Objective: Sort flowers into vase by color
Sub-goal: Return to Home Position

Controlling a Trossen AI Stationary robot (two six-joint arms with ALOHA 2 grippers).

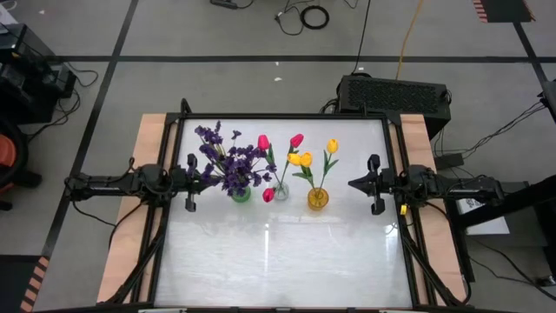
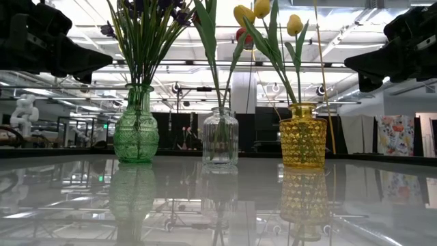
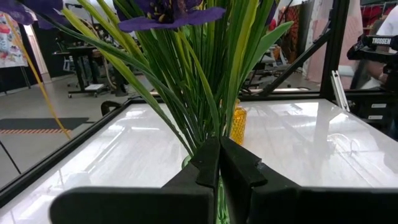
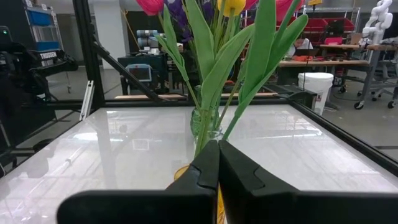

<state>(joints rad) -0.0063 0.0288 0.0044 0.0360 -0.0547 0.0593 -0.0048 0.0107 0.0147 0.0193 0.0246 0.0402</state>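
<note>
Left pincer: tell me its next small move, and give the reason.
Probably draw the left pincer straight back from the green vase. It is shut and empty close by that vase. The purple flowers stand in it, the pink-red tulips in the clear vase, the yellow tulips in the yellow vase, so nothing seems left to pick.

Purple sprigs (image 1: 230,161) fill green vase (image 1: 241,195), pink-red tulips (image 1: 263,142) clear vase (image 1: 280,193) (middle), yellow tulips (image 1: 304,159) yellow vase (image 1: 318,199).
</note>
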